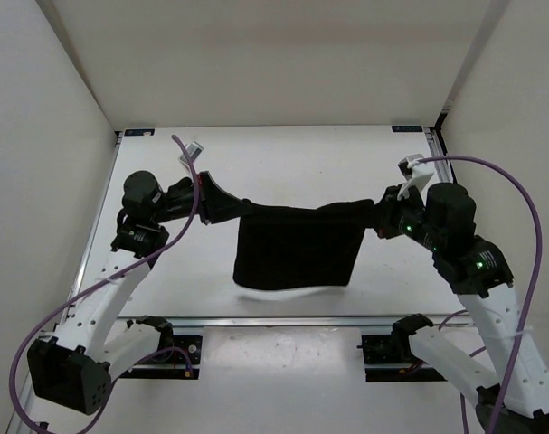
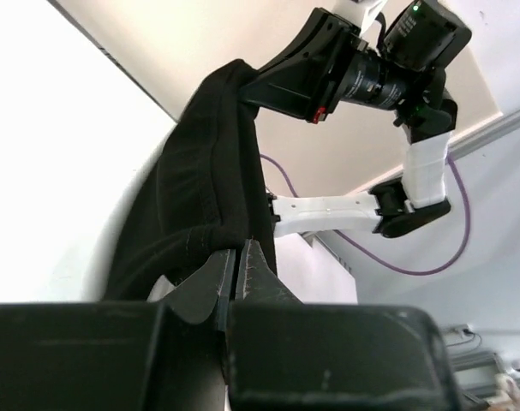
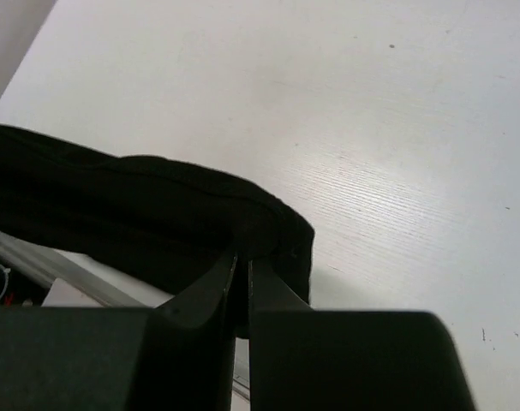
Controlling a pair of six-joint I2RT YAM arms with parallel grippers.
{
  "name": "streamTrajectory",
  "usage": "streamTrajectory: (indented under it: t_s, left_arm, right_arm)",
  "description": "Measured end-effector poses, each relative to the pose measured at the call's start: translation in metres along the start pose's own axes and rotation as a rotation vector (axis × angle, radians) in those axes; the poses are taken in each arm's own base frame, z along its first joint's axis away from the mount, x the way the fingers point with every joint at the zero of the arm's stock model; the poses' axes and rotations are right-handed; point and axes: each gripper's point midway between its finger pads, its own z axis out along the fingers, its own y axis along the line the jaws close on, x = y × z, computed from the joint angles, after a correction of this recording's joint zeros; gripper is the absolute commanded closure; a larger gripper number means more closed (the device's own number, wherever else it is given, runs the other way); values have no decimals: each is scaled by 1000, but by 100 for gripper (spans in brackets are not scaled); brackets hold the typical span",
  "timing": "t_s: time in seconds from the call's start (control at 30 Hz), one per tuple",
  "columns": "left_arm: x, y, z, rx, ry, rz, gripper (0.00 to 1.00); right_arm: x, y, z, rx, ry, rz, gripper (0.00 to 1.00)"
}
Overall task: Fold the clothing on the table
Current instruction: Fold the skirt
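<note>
Clothing [image 1: 297,249] is up and stretched between the two arms, with the white table [image 1: 301,154] underneath. The left pincer [image 1: 231,210] has its jaws pressed together on one top corner of the black fabric. The right pincer [image 1: 375,217] is clamped on the opposite top corner. Between them the upper hem runs as a slightly sagging line. Below that line the garment hangs as a dark, roughly square panel. Whether its lower edge touches the surface cannot be told from above.

In the left wrist view, the fingertips [image 2: 258,276] nip a bunched fold. The cloth climbs away from them to the other pincer, which bites the far end. The pincer's own dark body blocks the whole lower part of that view.

In the right wrist view, its fingers [image 3: 272,295] pinch a rolled hem. The fabric trails off to the left of them, with bare table beyond and to the right.

A purple cable [image 1: 188,172] loops just behind the left pincer. A second purple cable [image 1: 518,208] arcs over the right arm, well outside the right pincer. A metal rail [image 1: 283,321] runs along the near side of both pincers, just past the hanging panel. White walls [image 1: 39,136] close in on the far and outer sides.
</note>
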Motion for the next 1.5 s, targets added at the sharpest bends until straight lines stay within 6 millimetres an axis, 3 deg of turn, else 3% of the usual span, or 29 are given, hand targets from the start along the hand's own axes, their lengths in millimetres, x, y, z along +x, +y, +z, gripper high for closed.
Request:
streamTrajectory:
  t_s: [0.1,0.17,0.3,0.37,0.47,0.53,0.63,0.87,1.07,1.17,1.27,1.4,1.5]
  left_arm:
    - [1,20,3,-48,0,-11,100]
    - [4,51,9,-118,11,-46,100]
    - [22,144,26,-305,69,-185,100]
    - [40,197,33,-392,109,-277,100]
    - [58,258,43,-479,152,-392,100]
    - [58,292,54,-513,159,-434,100]
    - [43,327,71,-533,137,-449,100]
    - [-9,349,104,-483,48,-433,100]
    - [-19,354,113,-464,33,-445,100]
    - [-11,351,113,-454,44,-458,100]
    - [13,346,105,-464,66,-499,100]
    - [57,326,86,-490,100,-584,100]
    - [79,305,79,-497,124,-612,100]
  right_arm:
    - [2,-13,19,25,38,33,100]
    - [6,-34,41,42,73,87,100]
    - [42,-89,95,60,211,266,100]
    - [66,-105,122,50,299,331,100]
    - [94,-118,151,25,397,399,99]
    - [102,-127,166,19,431,428,99]
    - [94,-144,187,13,422,443,100]
    - [52,-182,219,-2,322,462,100]
    - [43,-195,233,-15,313,483,100]
    - [46,-194,233,-19,323,496,100]
    - [53,-191,230,-26,341,516,100]
    - [84,-186,214,0,433,587,100]
    - [104,-183,201,35,518,634,100]
